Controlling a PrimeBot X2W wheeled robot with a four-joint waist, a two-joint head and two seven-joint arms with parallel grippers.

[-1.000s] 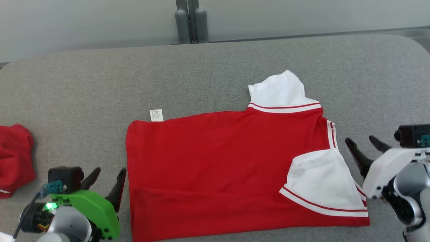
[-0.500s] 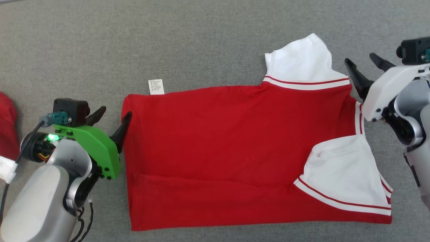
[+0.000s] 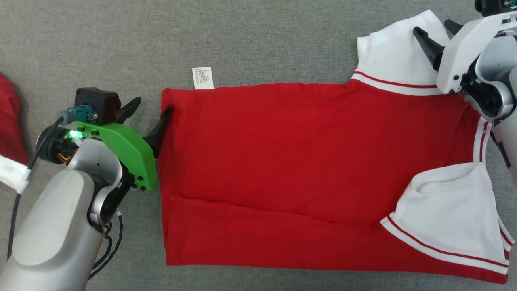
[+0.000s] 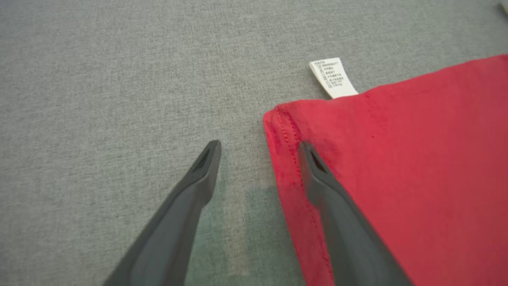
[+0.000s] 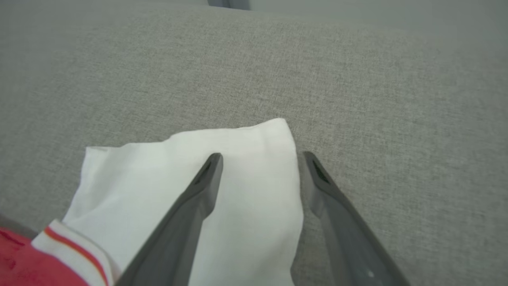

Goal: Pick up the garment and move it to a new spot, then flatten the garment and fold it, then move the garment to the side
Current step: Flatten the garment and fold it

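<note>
Both tools gape, empty: the left tool (image 3: 153, 105) straddles the hem corner (image 4: 279, 117) of the red shirt (image 3: 282, 161), and the right tool (image 3: 432, 26) straddles its white sleeve (image 5: 246, 137). Folding seems in hand; next, pinch both and lift.

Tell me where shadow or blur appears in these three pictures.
Head view: even light, no glare, shirt sharp. Left wrist view: faint shadow on the grey surface beneath the left end effector; label crisp. Right wrist view: white sleeve clear, red part at lower left blurred.
</note>
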